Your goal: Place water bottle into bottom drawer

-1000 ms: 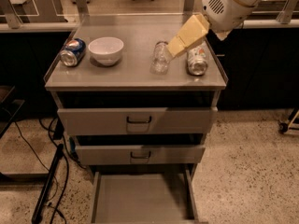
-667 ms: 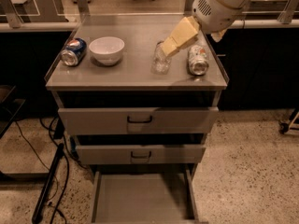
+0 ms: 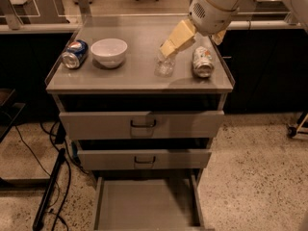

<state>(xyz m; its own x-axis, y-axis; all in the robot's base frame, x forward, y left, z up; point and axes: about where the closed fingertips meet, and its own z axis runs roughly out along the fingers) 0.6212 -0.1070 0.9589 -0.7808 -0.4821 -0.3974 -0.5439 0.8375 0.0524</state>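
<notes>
The water bottle (image 3: 164, 65) lies on the cabinet top (image 3: 120, 78), just right of centre, clear and partly covered at its far end. My gripper (image 3: 168, 48) reaches down from the upper right on a white arm, and its pale yellow tip sits right over the bottle's far end. The bottom drawer (image 3: 144, 203) is pulled out at floor level, showing a bare grey floor.
A blue Pepsi can (image 3: 75, 53) lies at the left of the top, with a white bowl (image 3: 109, 51) beside it. A silver can (image 3: 202, 61) lies to the right of the bottle. Both upper drawers (image 3: 142, 124) stand slightly out. Cables trail on the floor at left.
The gripper has shifted a little left over the far end of the water bottle. The bottle, cans and bowl have not moved.
</notes>
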